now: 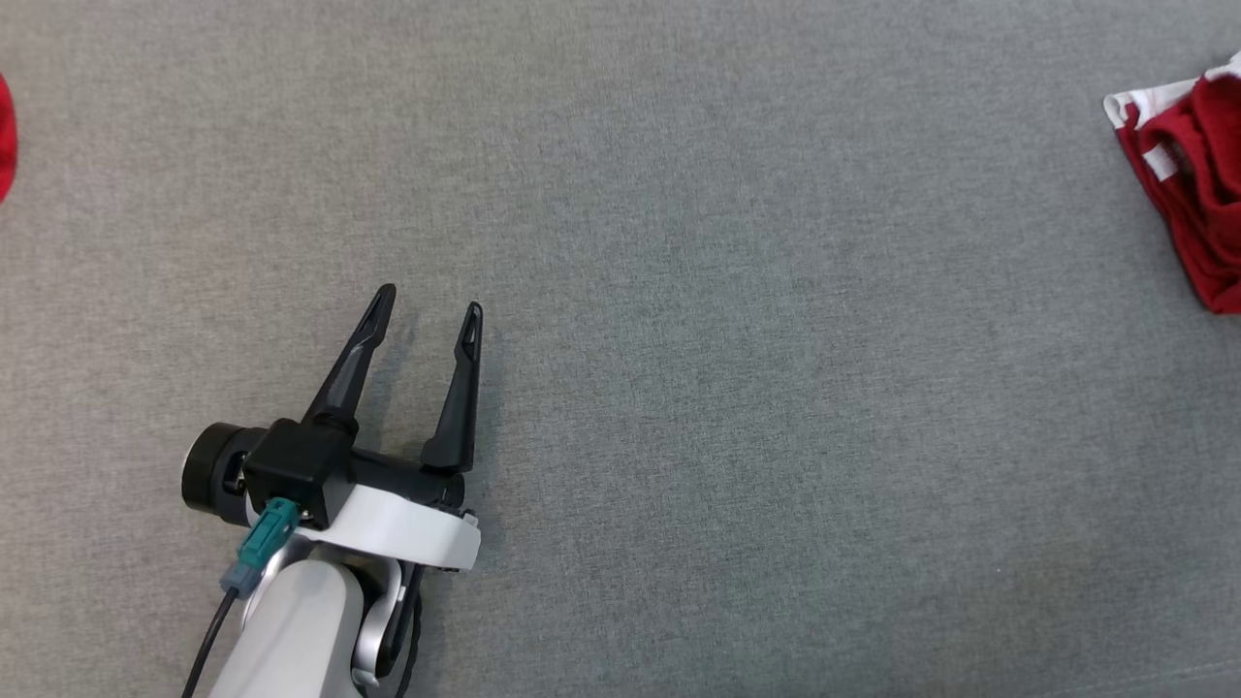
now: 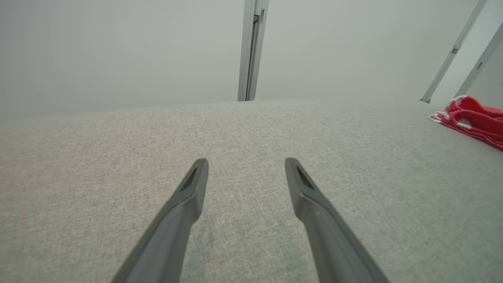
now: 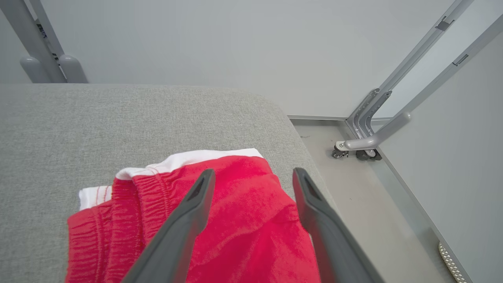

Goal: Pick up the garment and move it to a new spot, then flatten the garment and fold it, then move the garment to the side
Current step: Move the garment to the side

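Observation:
The garment (image 1: 1188, 184) is red with white trim and lies folded in a small heap at the far right edge of the grey cushioned surface (image 1: 679, 291). The same garment (image 2: 473, 120) appears far to the right in the left wrist view. My left gripper (image 1: 429, 310) rests low at the lower left, open, nothing between its fingers, well apart from the garment. In the right wrist view my right gripper (image 3: 253, 176) hangs open just above the garment (image 3: 235, 220), both fingers spread over the red cloth and gripping none of it.
A sliver of red cloth (image 1: 5, 136) shows at the head view's left edge. The surface's rounded corner (image 3: 275, 106) lies just beyond the garment, with bare floor (image 3: 365, 204) and a wheeled metal frame (image 3: 365, 141) past it.

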Available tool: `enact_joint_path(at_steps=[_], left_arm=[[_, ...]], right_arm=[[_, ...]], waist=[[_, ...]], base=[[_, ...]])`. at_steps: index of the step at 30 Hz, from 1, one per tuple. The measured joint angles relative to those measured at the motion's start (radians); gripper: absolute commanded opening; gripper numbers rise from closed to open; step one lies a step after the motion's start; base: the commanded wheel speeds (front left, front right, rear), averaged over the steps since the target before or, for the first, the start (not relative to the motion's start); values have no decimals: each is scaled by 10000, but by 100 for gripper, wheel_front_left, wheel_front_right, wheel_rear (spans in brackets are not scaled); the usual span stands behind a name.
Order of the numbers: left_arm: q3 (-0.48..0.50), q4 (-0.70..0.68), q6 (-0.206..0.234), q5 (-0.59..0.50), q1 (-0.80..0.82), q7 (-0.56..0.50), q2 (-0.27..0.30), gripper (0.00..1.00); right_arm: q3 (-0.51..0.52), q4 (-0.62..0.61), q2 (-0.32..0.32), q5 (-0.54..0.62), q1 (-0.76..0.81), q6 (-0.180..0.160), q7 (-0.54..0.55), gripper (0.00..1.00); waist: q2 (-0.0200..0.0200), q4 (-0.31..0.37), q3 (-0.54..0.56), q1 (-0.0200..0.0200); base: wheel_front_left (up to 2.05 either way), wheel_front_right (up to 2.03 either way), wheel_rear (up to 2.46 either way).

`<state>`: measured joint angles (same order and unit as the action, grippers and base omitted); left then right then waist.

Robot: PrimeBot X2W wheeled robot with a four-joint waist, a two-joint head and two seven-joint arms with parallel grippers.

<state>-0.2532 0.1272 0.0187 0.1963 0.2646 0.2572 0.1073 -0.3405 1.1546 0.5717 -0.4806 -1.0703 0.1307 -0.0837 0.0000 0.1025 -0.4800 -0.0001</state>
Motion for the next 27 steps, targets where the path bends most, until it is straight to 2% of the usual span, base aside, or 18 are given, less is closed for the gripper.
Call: enact_joint_path(at_steps=[9,17,23,27], left_arm=[[159,882,13,217,104,31,-46,100],[410,1774,10,518,-157,44,-278,100],[602,1921,48,600,-657,44,-397,100],[761,1914,136,600,-986,44,-451,100]], right_arm=[[-558,-961,-278,-596,674,0,-648,100],[-640,-1494,-1051,-771,1753,0,-1524,100],[-109,-1992,-2000,-228,2580,0,-1735,100],[786,-3020,-2677,477,3412,0,-1770,100]], waist=[[0,-165,1003,1],[0,-387,2287,1],[0,-581,3028,1],[0,-659,3354,0]], base=[[0,0,0],[0,0,0],[0,0,0],[0,0,0]])
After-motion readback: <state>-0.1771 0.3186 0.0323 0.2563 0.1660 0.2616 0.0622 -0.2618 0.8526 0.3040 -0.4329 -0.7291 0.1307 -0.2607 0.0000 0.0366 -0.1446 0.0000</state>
